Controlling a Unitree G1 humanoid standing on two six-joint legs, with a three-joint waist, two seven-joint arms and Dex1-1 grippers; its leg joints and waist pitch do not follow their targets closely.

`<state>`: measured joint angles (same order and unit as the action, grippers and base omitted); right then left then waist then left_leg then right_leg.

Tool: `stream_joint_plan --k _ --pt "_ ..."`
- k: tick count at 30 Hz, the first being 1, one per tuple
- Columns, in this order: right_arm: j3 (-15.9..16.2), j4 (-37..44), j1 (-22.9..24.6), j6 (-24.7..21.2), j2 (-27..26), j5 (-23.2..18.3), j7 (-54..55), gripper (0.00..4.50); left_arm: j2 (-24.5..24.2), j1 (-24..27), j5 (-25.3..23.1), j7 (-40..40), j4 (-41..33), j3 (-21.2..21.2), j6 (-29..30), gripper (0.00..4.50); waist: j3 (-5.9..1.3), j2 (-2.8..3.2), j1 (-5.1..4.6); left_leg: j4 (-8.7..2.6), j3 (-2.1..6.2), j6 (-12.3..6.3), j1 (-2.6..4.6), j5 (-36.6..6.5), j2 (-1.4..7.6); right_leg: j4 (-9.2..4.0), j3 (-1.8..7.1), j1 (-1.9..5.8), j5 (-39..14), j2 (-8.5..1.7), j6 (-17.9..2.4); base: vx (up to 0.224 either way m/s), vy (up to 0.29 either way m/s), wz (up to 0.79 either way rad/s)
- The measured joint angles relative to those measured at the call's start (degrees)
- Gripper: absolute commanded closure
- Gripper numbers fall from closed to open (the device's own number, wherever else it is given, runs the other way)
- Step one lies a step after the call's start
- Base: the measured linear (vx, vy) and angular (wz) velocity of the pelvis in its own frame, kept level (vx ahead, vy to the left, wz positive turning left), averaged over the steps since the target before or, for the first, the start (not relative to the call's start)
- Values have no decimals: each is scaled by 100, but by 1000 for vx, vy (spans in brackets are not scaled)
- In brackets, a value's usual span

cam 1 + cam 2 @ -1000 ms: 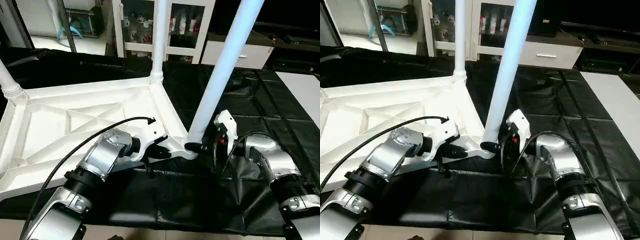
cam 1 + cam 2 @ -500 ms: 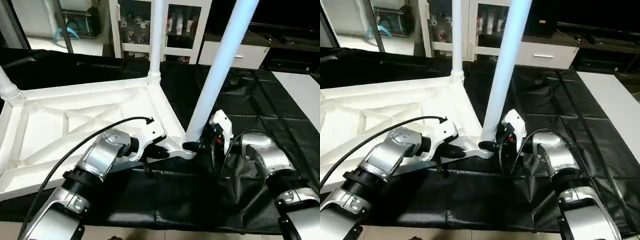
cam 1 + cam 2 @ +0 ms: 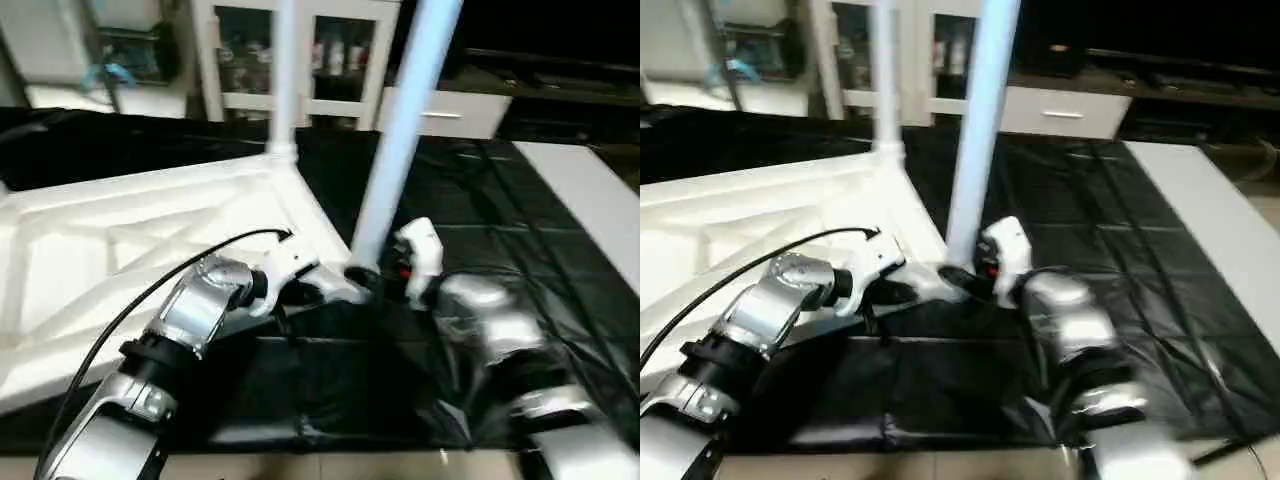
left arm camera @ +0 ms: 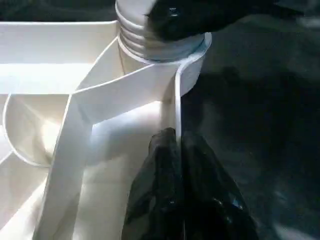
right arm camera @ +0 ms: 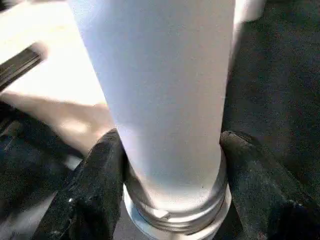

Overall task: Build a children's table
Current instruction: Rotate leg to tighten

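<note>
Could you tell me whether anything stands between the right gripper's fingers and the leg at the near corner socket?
Nothing visible does. In the right wrist view the right gripper has a finger on each side of the leg, just above the corner socket.

A black cover [image 3: 500, 200] spreads over the work table across the frame's middle. A white glass-door cabinet [image 3: 340, 50] stands top centre.
</note>
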<state>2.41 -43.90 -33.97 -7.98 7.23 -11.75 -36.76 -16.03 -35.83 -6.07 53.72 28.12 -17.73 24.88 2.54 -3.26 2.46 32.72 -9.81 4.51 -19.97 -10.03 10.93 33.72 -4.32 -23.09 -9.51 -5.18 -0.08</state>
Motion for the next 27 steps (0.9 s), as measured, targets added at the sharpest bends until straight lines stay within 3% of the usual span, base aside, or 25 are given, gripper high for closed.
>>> stream_joint_plan --k 6,9,11,20,23,27 --pt "-313 75 -102 -52 -990 25 2415 194 191 -179 -81 -552 331 118 -7 450 3 1 -93 0 75 1 -3 -1 4 -119 -118 -2 0 -12 -1 0 0 0" --pt "-482 59 -211 5 -1430 40 3629 194 308 -269 -122 -709 482 131 -49 450 9 9 -87 -4 80 1 -8 -1 3 -152 -126 -4 1 -10 -1 0 0 0" --pt "-453 62 -216 107 -1437 53 4058 195 430 -313 -143 -808 560 128 -111 450 15 19 -53 -3 78 1 -11 -1 -3 -164 -119 -1 1 -12 -1 0 0 0" --pt "-424 50 -213 393 -1506 33 4173 196 473 -341 -95 -837 582 132 -249 450 21 27 -32 -27 33 3 -18 -1 4 -149 -87 -14 114 -12 -40 0 0 0" --pt "-377 169 -128 507 -1429 160 4104 126 466 -342 -34 -782 563 154 -278 450 25 34 -11 -57 18 8 -20 0 8 -128 -84 -30 141 -12 -40 0 0 0" --pt "-383 836 99 503 -1091 214 3803 106 463 -286 29 -444 459 100 -295 450 27 41 187 -85 -2 15 -23 -4 15 -77 -82 -43 102 -15 -28 0 0 0"
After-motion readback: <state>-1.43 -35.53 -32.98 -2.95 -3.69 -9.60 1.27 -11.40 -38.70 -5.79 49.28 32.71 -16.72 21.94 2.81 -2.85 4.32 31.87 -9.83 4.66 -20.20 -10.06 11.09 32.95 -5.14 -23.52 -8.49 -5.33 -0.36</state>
